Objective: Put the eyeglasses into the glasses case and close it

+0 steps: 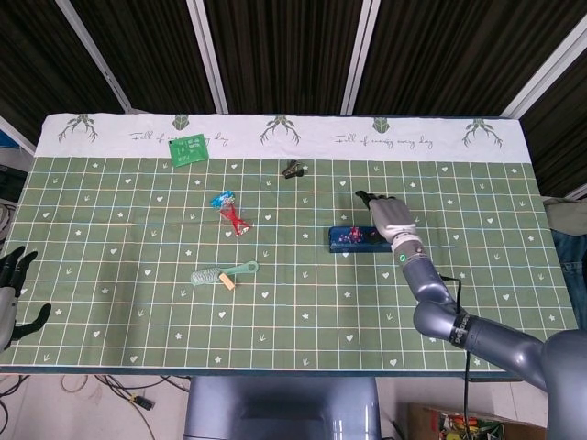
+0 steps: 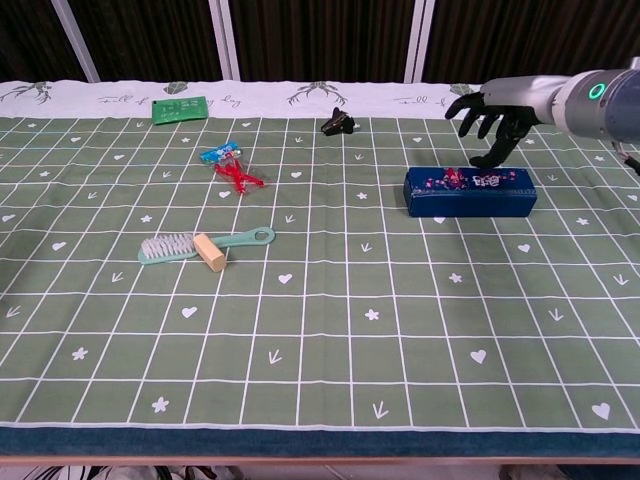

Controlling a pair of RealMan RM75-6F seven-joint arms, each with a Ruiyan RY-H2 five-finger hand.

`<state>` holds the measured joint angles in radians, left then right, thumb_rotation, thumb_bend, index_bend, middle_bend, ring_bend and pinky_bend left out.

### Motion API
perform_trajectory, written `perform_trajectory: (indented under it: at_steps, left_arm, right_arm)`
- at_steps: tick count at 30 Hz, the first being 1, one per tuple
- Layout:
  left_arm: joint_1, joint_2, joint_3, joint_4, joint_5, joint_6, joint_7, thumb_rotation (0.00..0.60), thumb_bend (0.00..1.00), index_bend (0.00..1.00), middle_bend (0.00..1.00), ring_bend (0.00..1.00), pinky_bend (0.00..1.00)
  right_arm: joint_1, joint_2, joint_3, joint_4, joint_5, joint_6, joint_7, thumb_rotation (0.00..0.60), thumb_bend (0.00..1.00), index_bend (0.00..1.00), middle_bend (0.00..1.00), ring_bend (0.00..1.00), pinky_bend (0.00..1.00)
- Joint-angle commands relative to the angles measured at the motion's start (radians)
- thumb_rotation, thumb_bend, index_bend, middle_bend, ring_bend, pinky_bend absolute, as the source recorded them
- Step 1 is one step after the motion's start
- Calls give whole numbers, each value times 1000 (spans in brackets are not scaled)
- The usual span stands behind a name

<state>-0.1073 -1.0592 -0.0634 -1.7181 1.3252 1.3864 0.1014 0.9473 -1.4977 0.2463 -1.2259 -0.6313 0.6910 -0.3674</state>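
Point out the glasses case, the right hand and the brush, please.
glasses case (image 2: 470, 192), chest view, on its blue front wall.
right hand (image 2: 487, 115), chest view, on the palm, fingers spread above the case.
brush (image 2: 205, 245), chest view, mid-handle by the wooden block.

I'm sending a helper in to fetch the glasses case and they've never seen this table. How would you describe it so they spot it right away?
Look at the green grid-patterned tablecloth, on its right-hand half, just below the right hand and its spread fingers. The glasses case is the closed dark blue oblong box with small pink and white print on its lid, the only box-shaped thing there, lying apart from everything else.
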Motion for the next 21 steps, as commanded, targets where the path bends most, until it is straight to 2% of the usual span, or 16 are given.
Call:
perform_trajectory:
  at_steps: [1,6,11,14,18,19,21]
  left_arm:
    - [0,0,0,0,1,0,0,600,322,58,0,0,0]
    - [0,-1,-1,1,1,3,0,600,322,57,0,0,0]
    - [0,-4,-3,1,4,8,1,600,322,57,0,0,0]
    - [2,-6,-4,1,7,14,1,600,322,58,0,0,0]
    - [2,-8,-4,1,12,18,3,600,322,58,0,0,0]
    - [2,-10,-3,0,17,21,7,600,322,57,0,0,0]
    - [2,-12,-1,-1,24,25,12,600,322,57,0,0,0]
  right_arm:
    - [-22,45,-8,-57,-23,33,5,600,399,106,186,198,211]
    - [-101,134,-12,-212,-105,158,47,600,283,106,173,184,211]
    - [-247,231,-42,-394,-285,369,147,600,215,105,162,173,210]
    - [-369,286,-100,-481,-445,538,217,600,198,105,151,161,202]
    - [-478,327,-180,-524,-567,656,275,600,167,103,119,127,196]
    - [-530,345,-223,-534,-619,703,303,600,161,102,114,121,196]
    - [-583,356,-268,-524,-676,756,316,600,152,101,102,107,196]
